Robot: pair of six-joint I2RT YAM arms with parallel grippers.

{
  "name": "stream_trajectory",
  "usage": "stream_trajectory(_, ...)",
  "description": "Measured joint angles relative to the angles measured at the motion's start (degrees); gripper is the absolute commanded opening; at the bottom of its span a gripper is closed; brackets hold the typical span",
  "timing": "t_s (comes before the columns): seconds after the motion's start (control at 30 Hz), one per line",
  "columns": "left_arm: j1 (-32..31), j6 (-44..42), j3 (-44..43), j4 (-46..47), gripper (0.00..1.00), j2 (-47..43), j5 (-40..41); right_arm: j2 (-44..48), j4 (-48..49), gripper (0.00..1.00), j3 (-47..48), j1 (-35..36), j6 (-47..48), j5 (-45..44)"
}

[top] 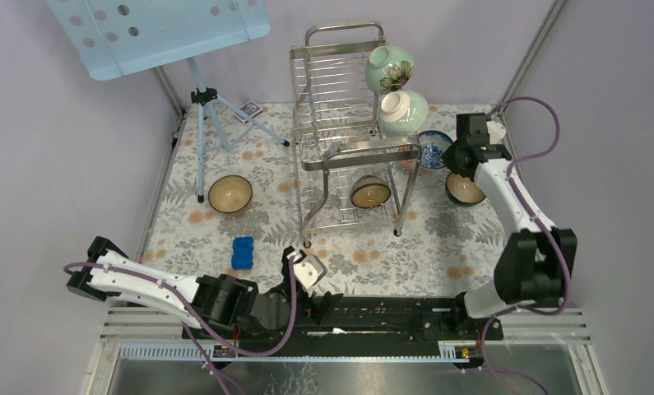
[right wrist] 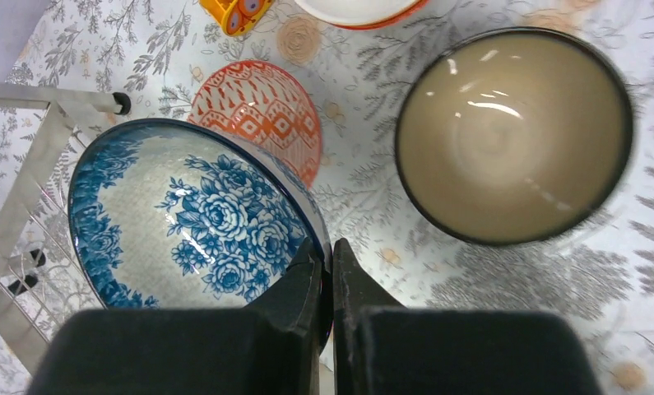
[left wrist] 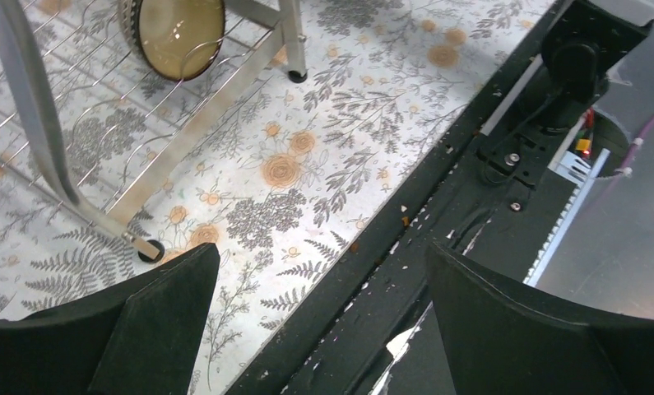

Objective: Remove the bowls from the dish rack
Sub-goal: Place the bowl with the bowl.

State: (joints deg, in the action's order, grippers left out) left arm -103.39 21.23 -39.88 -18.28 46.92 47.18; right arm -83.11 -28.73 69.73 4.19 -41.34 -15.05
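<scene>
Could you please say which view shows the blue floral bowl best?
The right wrist view: the blue floral bowl is large and close, rim pinched by the right tool. Top external shows the bowl small; left wrist misses it.

We record: dish rack [top: 331,90] on the bench [top: 438,247]; lower-tier bowl [top: 370,192] inside it; second bowl [top: 229,194] left of it.

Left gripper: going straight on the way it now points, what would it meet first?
Likely the floral tablecloth beside the black base rail; nothing lies between its open fingers. The dish rack stands to one side; depth is unclear.
</scene>
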Motion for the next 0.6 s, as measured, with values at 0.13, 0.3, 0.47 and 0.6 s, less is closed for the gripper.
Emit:
stream_trajectory(0.13,0.0,6.4,0.8,-2.8,0.99,0.2,3.0,-7.3,2.4,0.0,3.2,-0.4,-1.1,2.7)
stream_trajectory(0.3,0.0,12.8,1.9,-4.8,0.99,1.2,4.9,-14.2,3.0,0.0,8.1,-0.5,-1.4,4.3)
stream_trajectory(0.47,0.0,16.0,2.6,-5.7,0.99,2.7,5.5,-18.4,4.5,0.0,11.1,-0.5,-1.4,5.3)
stream_trajectory(0.6,0.0,16.9,2.8,-5.9,0.99,3.9,5.8,-20.9,5.6,0.0,11.8,-0.5,-1.3,5.7)
